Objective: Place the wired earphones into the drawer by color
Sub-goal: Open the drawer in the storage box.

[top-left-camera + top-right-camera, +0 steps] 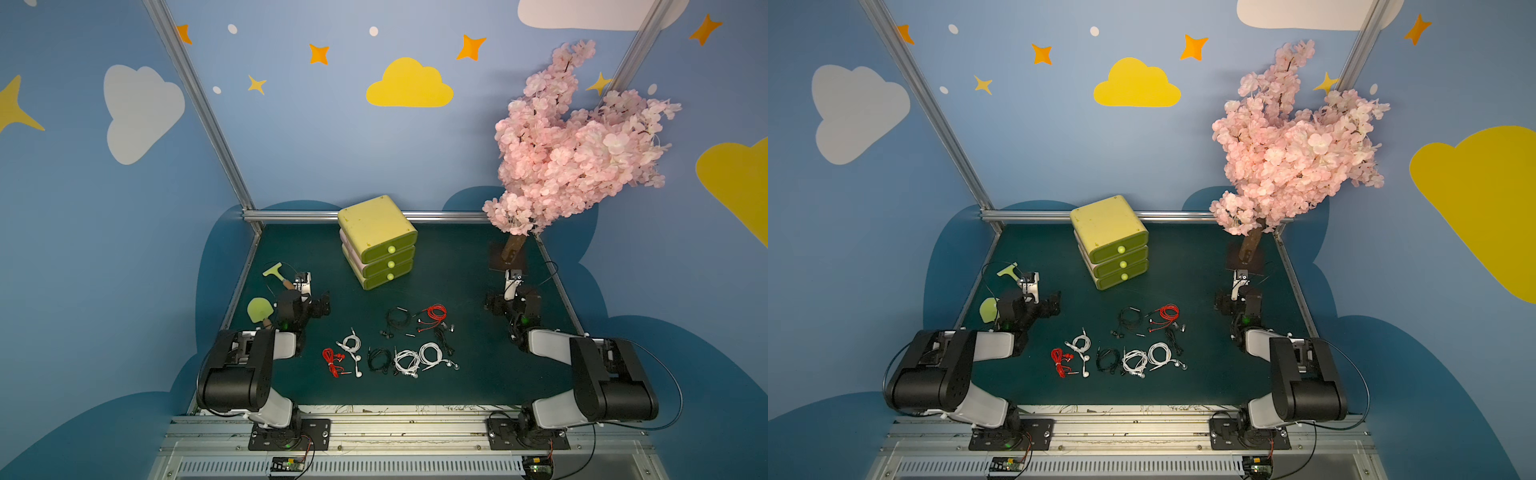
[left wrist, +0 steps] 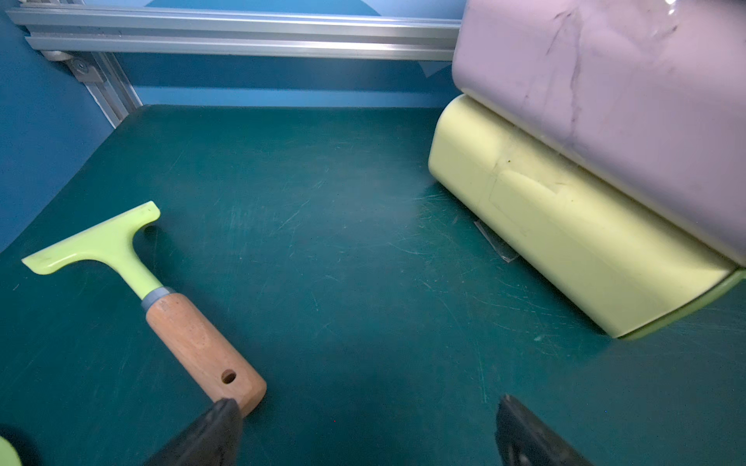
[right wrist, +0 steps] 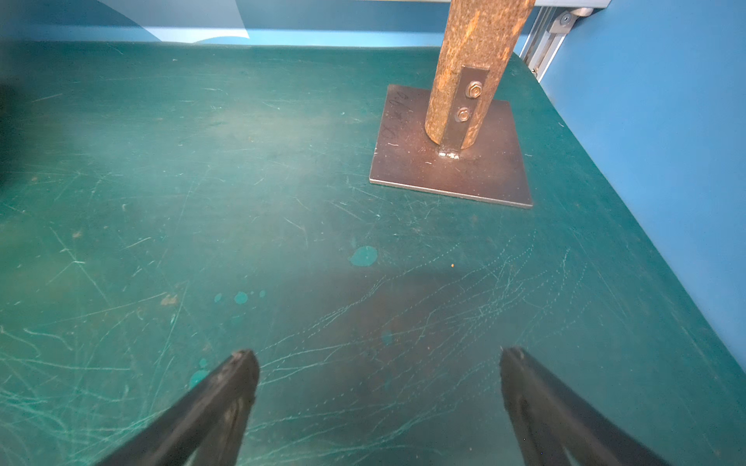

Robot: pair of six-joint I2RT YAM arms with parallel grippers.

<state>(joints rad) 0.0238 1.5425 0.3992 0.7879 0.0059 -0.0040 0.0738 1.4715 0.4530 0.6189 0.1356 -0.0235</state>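
Note:
Several coiled wired earphones lie on the green mat in both top views. One red coil (image 1: pixel 434 316) and two black ones (image 1: pixel 398 320) (image 1: pixel 444 338) form a farther group. Nearer lie a second red coil (image 1: pixel 331 361), a black one (image 1: pixel 379 359) and three white ones (image 1: pixel 351 345) (image 1: pixel 406 360) (image 1: pixel 432 355). Behind them stands the yellow-green drawer unit (image 1: pixel 376 241) (image 1: pixel 1108 237) (image 2: pixel 565 226), its three knobbed drawers shut. My left gripper (image 1: pixel 309 297) (image 1: pixel 1037 296) (image 2: pixel 367 401) is open and empty left of the unit. My right gripper (image 1: pixel 512 297) (image 1: pixel 1239 297) (image 3: pixel 377 353) is open and empty at the right.
A green scraper with a wooden handle (image 1: pixel 276 274) (image 2: pixel 121 250) lies by the left fingertip, with a round green spatula (image 1: pixel 259 309) beside the left arm. A pink blossom tree (image 1: pixel 573 141) stands on a metal plate (image 3: pixel 452 169) ahead of the right gripper. Aluminium rails (image 2: pixel 242 36) edge the mat.

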